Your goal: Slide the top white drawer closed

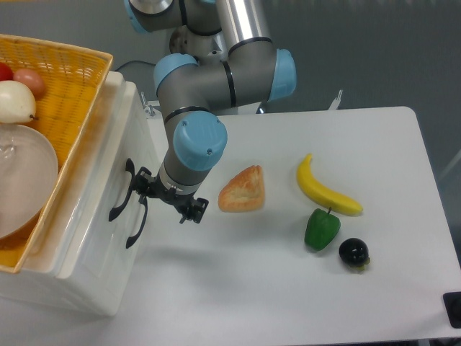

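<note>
Top white drawer (pixel 108 162) is sitting at the left of the table (pixel 288 303), upper of two stacked units, its front panel lying about flush with the front of the lower white drawer (pixel 90 277) beneath it. Its black curved handle (pixel 119 191) is showing on the front panel, with a second black handle (pixel 137 223) just right of and below it; which panel that second one belongs to is hard to tell from this angle.

Gripper (pixel 167 201) is hanging at the drawer front, its left fingertip touching or just beside the handles. Fingers are standing spread apart with nothing between them.

Yellow wicker basket (pixel 68 86) is resting on top of the drawer unit, holding a clear bowl (pixel 21 180) and some fruit at the far left.

Right of the gripper, on the table: a bread piece (pixel 243 190) lying near the arm, a banana (pixel 324 189) further right, a green pepper (pixel 321 228) just nearer than the banana, and a dark round fruit (pixel 354 252) beside the pepper
</note>
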Available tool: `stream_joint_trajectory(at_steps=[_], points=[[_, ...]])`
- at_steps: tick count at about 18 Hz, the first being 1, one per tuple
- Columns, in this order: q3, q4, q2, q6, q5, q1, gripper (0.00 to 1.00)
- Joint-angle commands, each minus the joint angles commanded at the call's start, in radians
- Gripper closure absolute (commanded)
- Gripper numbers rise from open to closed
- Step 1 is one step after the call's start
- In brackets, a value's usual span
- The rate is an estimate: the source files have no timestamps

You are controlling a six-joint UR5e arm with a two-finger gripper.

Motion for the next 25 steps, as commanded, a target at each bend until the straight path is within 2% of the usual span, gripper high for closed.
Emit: stream_joint_trajectory(at_steps=[7, 12, 19, 25], points=[[0.008, 0.011, -0.003, 0.026, 0.002, 0.035, 0.0], [0.021, 0.014, -0.002, 0.196, 0.008, 0.1, 0.0], [0.017, 0.014, 0.023, 0.397, 0.011, 0.254, 0.0], [0.018, 0.017, 0.049, 0.52, 0.172, 0.296, 0.0]])
